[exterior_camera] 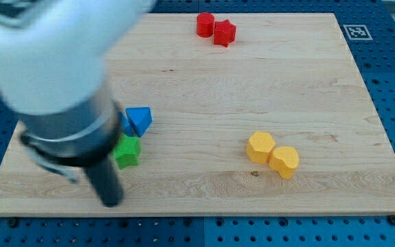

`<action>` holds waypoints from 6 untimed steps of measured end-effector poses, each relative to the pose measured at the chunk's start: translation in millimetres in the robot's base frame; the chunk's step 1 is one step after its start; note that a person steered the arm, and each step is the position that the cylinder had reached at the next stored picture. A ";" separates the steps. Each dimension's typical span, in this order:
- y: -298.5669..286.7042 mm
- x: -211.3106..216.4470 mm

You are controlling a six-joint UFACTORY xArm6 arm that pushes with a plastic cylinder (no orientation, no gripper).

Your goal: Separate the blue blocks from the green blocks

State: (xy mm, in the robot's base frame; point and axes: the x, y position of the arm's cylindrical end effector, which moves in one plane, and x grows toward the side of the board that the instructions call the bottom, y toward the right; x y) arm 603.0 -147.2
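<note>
My tip [110, 201], a bare rod with no claw, sits below-left of the green block [127, 151], which touches the blue block [140, 120] above it.

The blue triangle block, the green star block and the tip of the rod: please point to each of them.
blue triangle block [140, 119], camera view, on its top face.
green star block [127, 151], camera view, on its top face.
my tip [110, 201], camera view, on the rod's very end, below the green star block.
</note>
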 end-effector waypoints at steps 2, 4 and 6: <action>-24.7 -45.9; -24.9 -80.3; 27.6 -80.3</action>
